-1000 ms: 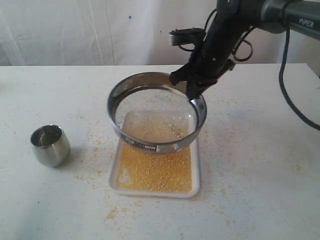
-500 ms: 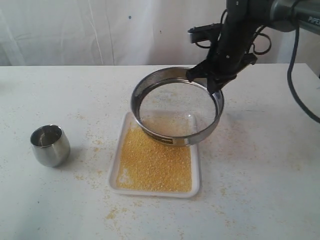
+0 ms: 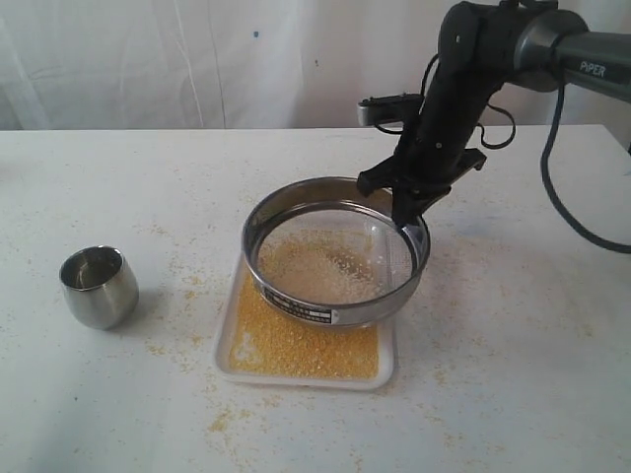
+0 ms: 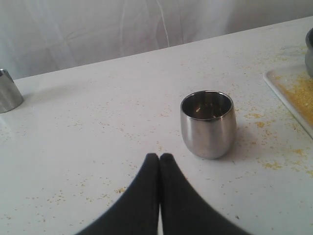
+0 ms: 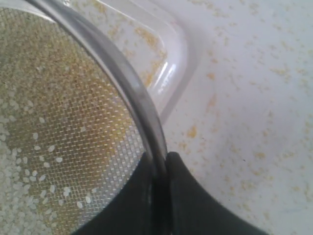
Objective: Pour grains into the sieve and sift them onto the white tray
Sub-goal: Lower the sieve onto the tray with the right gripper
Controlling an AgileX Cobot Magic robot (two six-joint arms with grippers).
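Starting far left: small steel cup [image 3: 99, 286], upright on the white table [image 3: 513, 374], well apart from everything else. Same cup [image 4: 208, 122] in the left wrist view, shiny and bare inside, nothing visible in it. Just short of it, well above the table, the left gripper [image 4: 159, 164], fingers pressed flat together and pinching nothing. At the edge of that view, part of another metal thing [image 4: 7, 90], too cut off to name.

Middle of the table: the white tray [image 3: 223, 345], lying flat, its near half carpeted with the grains [image 3: 296, 345] in a golden-yellow layer. Loose specks scattered on the table all around it too.

Over the tray's far half: the sieve [image 3: 335, 251], label plate [image 3: 311, 315] facing the camera, pale dusting on the mesh. Up close in the right wrist view, whitish bits [image 5: 19, 161] sitting on the mesh, yellow showing through underneath. Can't tell whether resting on the tray or held just above it.

Right side: right gripper [image 3: 406, 202] clamped on the sieve's far-right rim, fingers [image 5: 195, 205] pinching the steel wall, one inside and one outside.
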